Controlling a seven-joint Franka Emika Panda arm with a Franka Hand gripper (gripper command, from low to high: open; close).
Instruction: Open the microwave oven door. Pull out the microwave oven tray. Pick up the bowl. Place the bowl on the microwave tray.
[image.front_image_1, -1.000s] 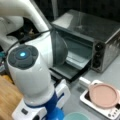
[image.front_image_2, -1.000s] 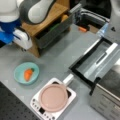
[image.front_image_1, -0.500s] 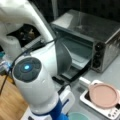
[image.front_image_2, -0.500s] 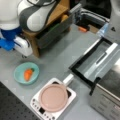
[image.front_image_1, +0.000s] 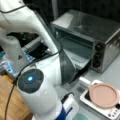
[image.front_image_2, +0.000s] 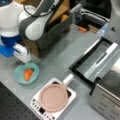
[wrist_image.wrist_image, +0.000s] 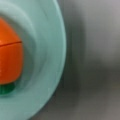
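Note:
The oven's door (image.front_image_2: 80, 65) hangs open, its dark frame lying flat in front of the silver oven (image.front_image_1: 100, 32). The thin tray (image.front_image_2: 101, 65) sticks out of the oven mouth over the door. In a front view the teal bowl (image.front_image_2: 18, 75) sits on the grey table with an orange carrot (image.front_image_2: 28, 74) in it. My gripper (image.front_image_2: 24, 60) hangs just above the bowl's far rim, on its white and blue hand. The wrist view is filled by the bowl's rim (wrist_image.wrist_image: 50, 75) and the carrot (wrist_image.wrist_image: 8, 62); no finger shows there.
A pinkish-brown pan (image.front_image_2: 53, 97) on a white square base stands between the bowl and the oven door. An open brown box (image.front_image_2: 50, 32) with small items sits behind the arm. My arm's white links (image.front_image_1: 37, 100) block much of a front view.
The arm has come down and closer to the bowl, which now fills more of the wrist's surroundings. Door, tray and pan have not moved.

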